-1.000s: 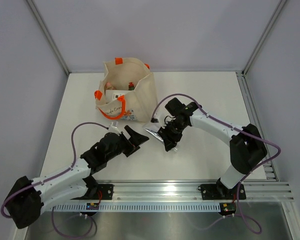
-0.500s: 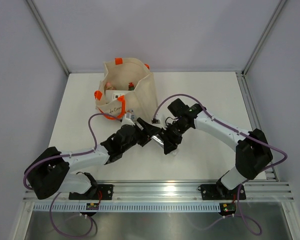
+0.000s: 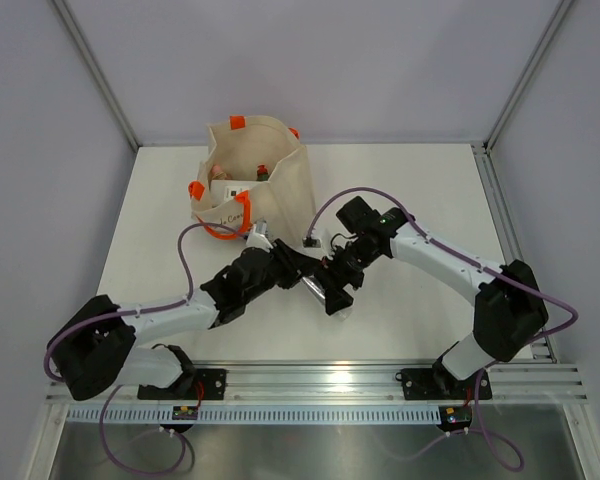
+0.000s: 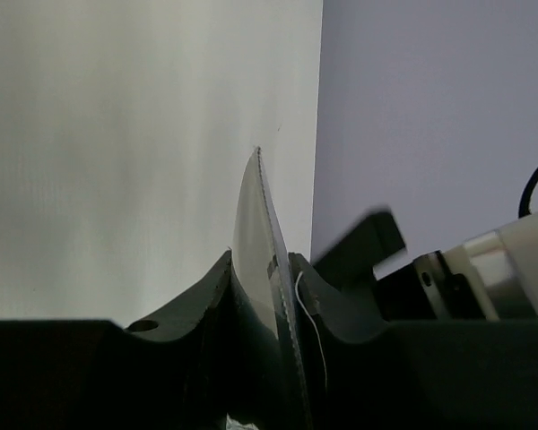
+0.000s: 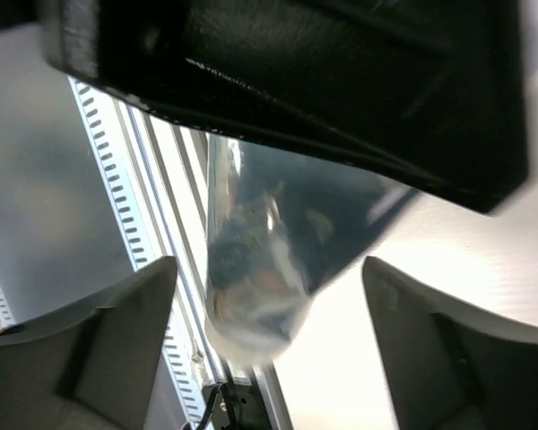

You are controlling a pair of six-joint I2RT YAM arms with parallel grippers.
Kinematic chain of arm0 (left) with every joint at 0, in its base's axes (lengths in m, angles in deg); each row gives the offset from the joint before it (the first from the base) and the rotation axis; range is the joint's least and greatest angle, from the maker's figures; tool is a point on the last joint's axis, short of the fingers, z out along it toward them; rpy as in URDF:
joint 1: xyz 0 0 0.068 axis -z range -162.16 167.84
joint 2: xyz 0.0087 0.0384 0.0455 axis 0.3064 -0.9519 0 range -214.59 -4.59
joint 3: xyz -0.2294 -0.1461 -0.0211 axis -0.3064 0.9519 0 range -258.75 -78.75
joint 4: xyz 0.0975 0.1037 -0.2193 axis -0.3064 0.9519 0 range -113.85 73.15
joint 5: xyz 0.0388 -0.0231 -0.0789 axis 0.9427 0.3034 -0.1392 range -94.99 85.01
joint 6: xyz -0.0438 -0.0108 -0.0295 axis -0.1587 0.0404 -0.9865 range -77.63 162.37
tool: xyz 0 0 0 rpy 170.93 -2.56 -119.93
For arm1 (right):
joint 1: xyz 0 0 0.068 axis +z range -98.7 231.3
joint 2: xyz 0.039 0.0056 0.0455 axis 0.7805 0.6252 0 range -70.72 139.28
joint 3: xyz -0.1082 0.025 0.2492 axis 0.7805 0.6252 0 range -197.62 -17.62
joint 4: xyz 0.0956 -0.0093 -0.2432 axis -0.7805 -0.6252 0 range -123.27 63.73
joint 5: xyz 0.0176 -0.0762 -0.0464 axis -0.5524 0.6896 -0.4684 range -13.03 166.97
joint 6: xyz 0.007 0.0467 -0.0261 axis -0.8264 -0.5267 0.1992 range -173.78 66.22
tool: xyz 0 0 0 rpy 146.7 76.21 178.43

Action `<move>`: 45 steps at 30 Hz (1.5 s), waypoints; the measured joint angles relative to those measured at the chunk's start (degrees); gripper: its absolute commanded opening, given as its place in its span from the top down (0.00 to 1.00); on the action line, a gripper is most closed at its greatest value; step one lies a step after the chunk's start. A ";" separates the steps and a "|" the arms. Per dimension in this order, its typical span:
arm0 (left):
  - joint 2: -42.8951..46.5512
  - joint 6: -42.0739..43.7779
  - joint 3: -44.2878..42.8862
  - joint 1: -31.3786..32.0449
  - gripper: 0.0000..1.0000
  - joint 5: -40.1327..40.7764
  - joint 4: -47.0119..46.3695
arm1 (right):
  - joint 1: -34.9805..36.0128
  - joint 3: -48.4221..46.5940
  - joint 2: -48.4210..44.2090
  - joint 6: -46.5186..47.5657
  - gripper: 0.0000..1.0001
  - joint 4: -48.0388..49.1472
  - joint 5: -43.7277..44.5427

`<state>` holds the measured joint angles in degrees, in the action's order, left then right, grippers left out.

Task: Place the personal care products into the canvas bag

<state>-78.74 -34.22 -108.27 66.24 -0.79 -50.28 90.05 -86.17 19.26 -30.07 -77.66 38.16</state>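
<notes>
The left gripper (image 4: 262, 269) is clamped on the silver tube (image 4: 255, 215). Its two dark fingers (image 4: 206, 300) press the flat sides of the tube's crimped end, and the thin seam edge rises beyond the fingertips.

In the right wrist view, the right gripper (image 5: 267, 269) stands wide apart. Its grey fingers (image 5: 117, 313) lie one to each side of the tube's rounded, shiny end (image 5: 255, 269), with a gap showing on both sides, so they do not touch it. The black body of the left gripper (image 5: 341, 90) fills the space just past those fingertips.

From above, the two grippers meet tip to tip near the middle of the white table (image 3: 420, 180). The left gripper (image 3: 296, 268) comes from the left arm's side, the right gripper (image 3: 332, 293) from the right arm's side, and the tube (image 3: 312, 284) is a bright sliver between them, held above the table.

Beyond the left gripper, towards the far left of the table, the canvas bag (image 3: 280, 195) stands upright and open, its orange handles (image 3: 223, 228) hanging down the near side. Several small bottles (image 3: 236, 187) lie inside it, one with a red cap (image 3: 263, 169).
</notes>
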 measured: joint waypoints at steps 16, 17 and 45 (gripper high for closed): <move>14.82 20.06 -17.77 -12.28 1.00 -10.14 31.26 | -19.58 -1.22 -20.26 12.52 0.00 -5.44 -6.69; 14.73 20.81 -20.81 -14.82 1.00 -11.13 31.93 | -22.47 -1.18 -21.46 12.57 0.00 -5.31 -7.61; -27.50 40.09 -62.66 -36.76 0.22 -5.92 37.16 | -32.76 2.91 -21.46 13.27 0.01 -3.98 -17.42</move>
<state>-106.24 5.86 -170.93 29.48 -6.71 -13.12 57.28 -83.27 -2.21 -16.80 -81.64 20.74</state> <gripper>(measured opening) 0.354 0.993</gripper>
